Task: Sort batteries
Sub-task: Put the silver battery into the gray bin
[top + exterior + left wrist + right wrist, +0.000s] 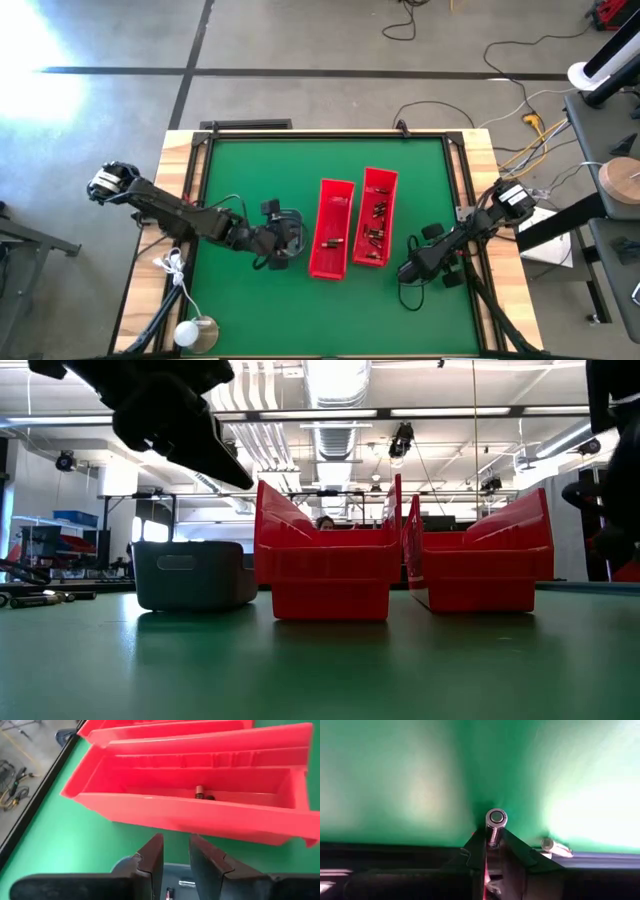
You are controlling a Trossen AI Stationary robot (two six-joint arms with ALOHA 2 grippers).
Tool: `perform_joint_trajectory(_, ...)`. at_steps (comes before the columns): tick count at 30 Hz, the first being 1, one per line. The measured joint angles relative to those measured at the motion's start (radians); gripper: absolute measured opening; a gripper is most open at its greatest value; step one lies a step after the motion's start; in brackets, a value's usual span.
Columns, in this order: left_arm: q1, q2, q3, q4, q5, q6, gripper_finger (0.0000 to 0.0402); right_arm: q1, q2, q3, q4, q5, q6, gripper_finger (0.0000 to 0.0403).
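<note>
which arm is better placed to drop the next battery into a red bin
Right, probably. The right gripper already has its jaws shut on a battery, beside the right red bin. The left gripper hangs over the grey tray, jaws open and holding nothing.

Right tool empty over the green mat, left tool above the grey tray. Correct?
Not quite. The right tool isn't empty: the right wrist view shows it shut on a battery. It is over the green mat, and the left tool is above the grey tray.
</note>
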Motion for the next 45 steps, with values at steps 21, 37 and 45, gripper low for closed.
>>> perform_joint_trajectory(21,0.02,-0.001,-0.002,0.025,0.002,0.006,0.0073,0.017,-0.059,0.213,0.043,0.017,0.157,0.0033)
perform_joint_trajectory(37,-0.009,-0.038,-0.003,0.1,0.028,0.063,0.0073,0.024,-0.185,0.573,-0.086,0.244,0.346,0.0033)
perform_joint_trajectory(45,-0.073,-0.091,-0.003,0.217,0.052,0.19,0.0073,0.0,-0.243,0.691,0.169,0.511,0.251,0.0033)
